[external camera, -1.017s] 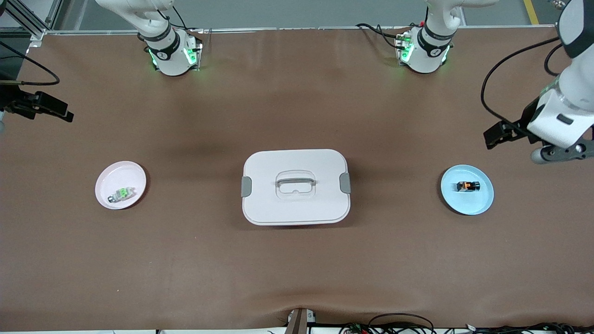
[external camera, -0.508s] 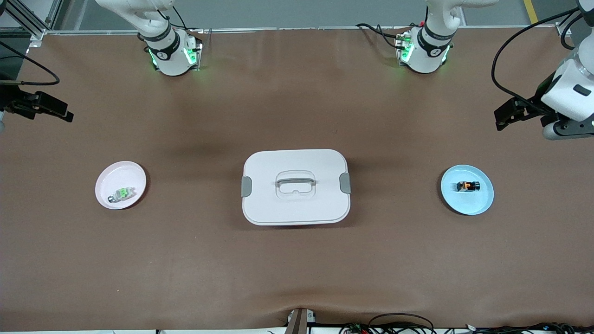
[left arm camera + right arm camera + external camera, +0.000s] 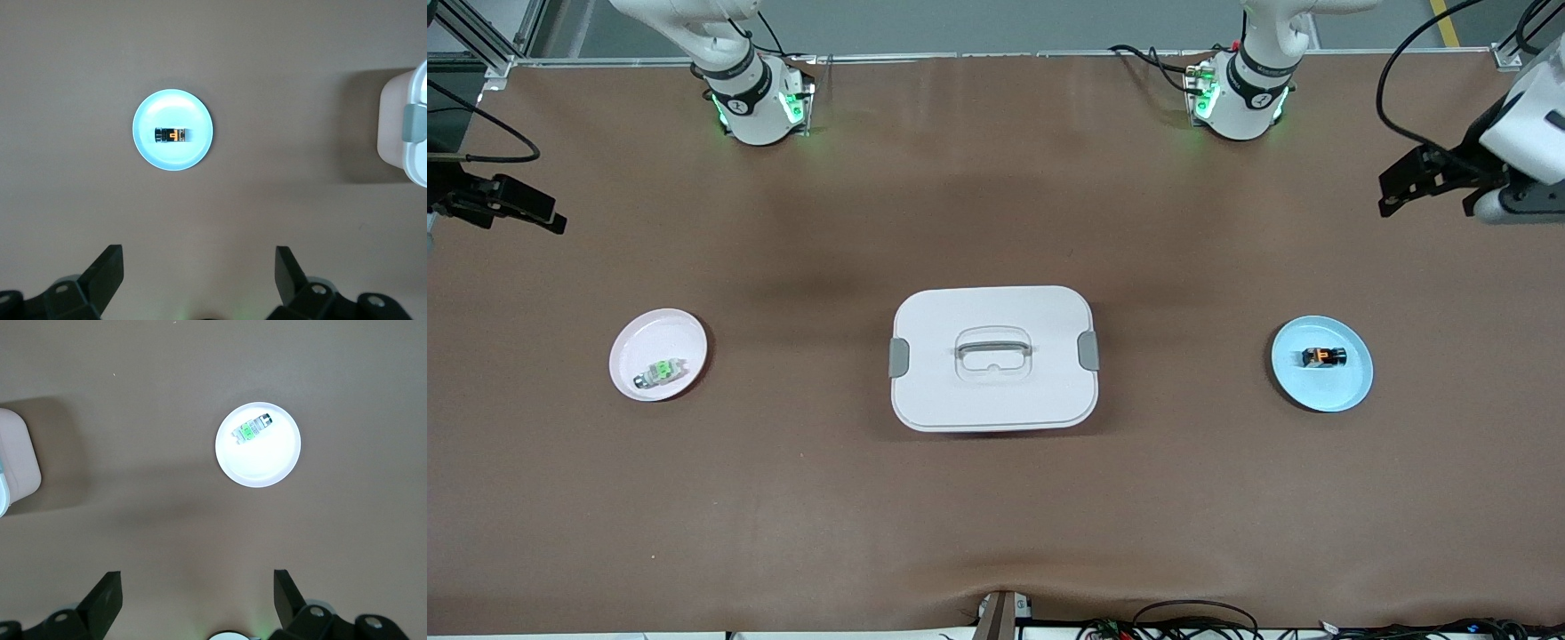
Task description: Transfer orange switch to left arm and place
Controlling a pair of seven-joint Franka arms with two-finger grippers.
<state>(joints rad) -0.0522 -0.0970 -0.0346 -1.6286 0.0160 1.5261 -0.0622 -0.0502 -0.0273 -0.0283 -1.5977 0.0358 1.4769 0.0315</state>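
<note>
Even, bright overhead light leaves soft shadows on the table beside the box, every view sharp and glare-free.

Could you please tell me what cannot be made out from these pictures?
- Box contents: every view, the shut white lid covers them.
- Right gripper: front view, cut off by the frame edge.
- Orange switch markings: too small in the front and left wrist views.
- Left gripper body: left wrist view, cut off.

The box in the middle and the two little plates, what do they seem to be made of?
The box looks like matte white plastic, with grey latches and a grey recessed handle. The blue plate and the pink plate look like smooth plastic or melamine, faintly glossy; ceramic cannot be ruled out.
</note>
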